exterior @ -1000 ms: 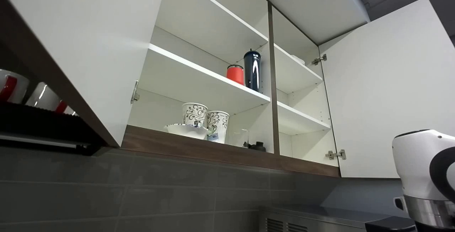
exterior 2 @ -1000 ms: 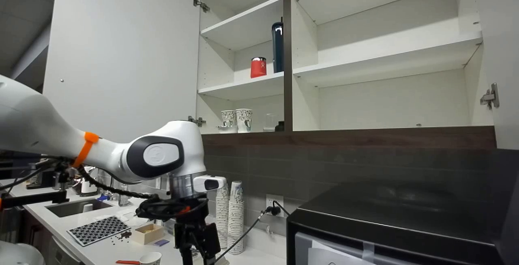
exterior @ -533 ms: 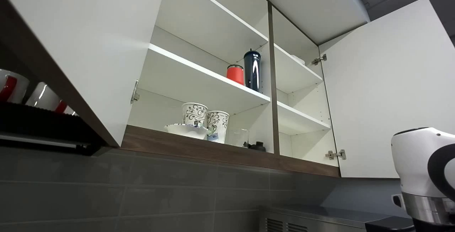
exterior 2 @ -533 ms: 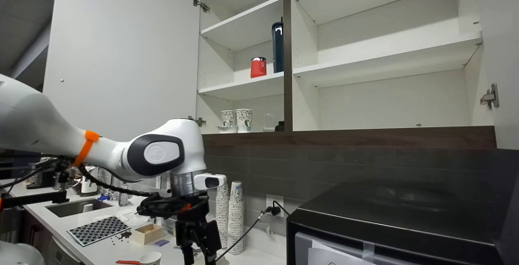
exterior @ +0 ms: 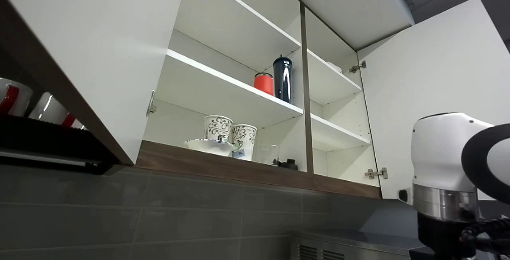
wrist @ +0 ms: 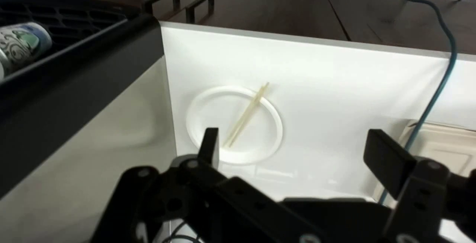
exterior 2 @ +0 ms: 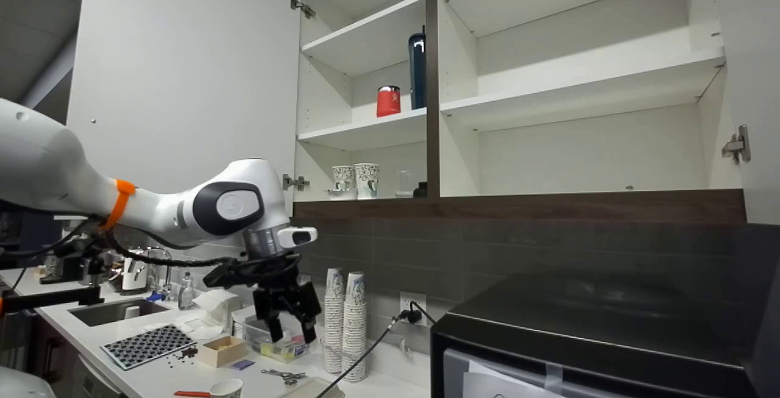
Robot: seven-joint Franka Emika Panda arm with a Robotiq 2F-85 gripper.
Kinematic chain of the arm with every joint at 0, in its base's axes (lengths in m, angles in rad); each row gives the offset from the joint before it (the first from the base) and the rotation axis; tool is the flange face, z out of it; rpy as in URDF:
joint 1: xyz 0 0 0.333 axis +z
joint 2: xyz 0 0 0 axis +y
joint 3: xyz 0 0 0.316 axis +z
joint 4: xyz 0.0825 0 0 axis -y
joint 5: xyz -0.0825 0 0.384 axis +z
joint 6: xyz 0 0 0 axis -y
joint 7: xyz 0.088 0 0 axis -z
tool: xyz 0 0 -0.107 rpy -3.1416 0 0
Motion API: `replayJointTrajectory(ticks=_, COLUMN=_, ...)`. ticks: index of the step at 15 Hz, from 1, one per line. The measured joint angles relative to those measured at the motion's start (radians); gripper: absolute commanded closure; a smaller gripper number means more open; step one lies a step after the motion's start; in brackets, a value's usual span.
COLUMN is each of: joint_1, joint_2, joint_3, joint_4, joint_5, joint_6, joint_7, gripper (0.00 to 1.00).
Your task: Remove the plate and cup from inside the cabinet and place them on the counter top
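Note:
The white cabinet (exterior: 223,170) stands open; it also shows in an exterior view (exterior 2: 585,206). On its bottom shelf is the plate (exterior: 210,147), a low white dish with a patterned rim, also visible in an exterior view (exterior 2: 342,194). A patterned white cup (exterior: 218,127) (exterior 2: 343,175) stands in or just behind it; I cannot tell which. A taller similar cup (exterior: 244,140) (exterior 2: 367,180) stands beside it. My gripper (exterior 2: 294,334) is open and empty, below the cabinet and above the counter top (wrist: 319,86). In the wrist view its fingers (wrist: 292,150) are wide apart.
A red tumbler (exterior 2: 388,102) and dark bottle (exterior 2: 417,72) stand one shelf up. Open doors (exterior 2: 189,81) flank the cabinet. Cup stacks (exterior 2: 354,331), scissors (exterior 2: 284,376) and a black appliance (exterior 2: 585,337) are below. A plain white dish with chopsticks (wrist: 234,124) lies on the counter.
The arm and gripper have risen off the counter area. They have shifted slightly left in both exterior views. The things in the cabinet have not moved.

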Motion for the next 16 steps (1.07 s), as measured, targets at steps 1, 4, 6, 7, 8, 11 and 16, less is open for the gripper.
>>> replayJointTrajectory(ticks=1, joint_1=0.019, joint_2=0.002, joint_3=0.020, joint_4=0.018, joint_5=0.006, joint_6=0.001, joint_7=0.007, gripper=0.00)
replayJointTrajectory(ticks=4, joint_1=0.060, joint_2=0.012, joint_3=0.069, joint_4=0.066, joint_5=0.010, joint_6=0.003, joint_7=0.020, gripper=0.00)
replayJointTrajectory(ticks=6, joint_1=0.067, joint_2=0.018, joint_3=0.078, joint_4=0.077, joint_5=0.010, joint_6=0.003, joint_7=0.025, gripper=0.00)
replayJointTrajectory(ticks=7, joint_1=0.067, joint_2=0.020, joint_3=0.077, joint_4=0.078, joint_5=0.010, joint_6=0.003, joint_7=0.025, gripper=0.00)
replayJointTrajectory(ticks=8, joint_1=0.067, joint_2=0.023, joint_3=0.077, joint_4=0.078, joint_5=0.010, joint_6=0.004, joint_7=0.025, gripper=0.00)
replayJointTrajectory(ticks=11, joint_1=0.067, joint_2=0.026, joint_3=0.076, joint_4=0.080, joint_5=0.019, joint_6=0.002, joint_7=0.034, gripper=0.00)
replayJointTrajectory(ticks=16, joint_1=0.087, joint_2=0.091, joint_3=0.072, joint_4=0.159, joint_5=0.194, joint_6=-0.016, joint_7=0.111, gripper=0.00)
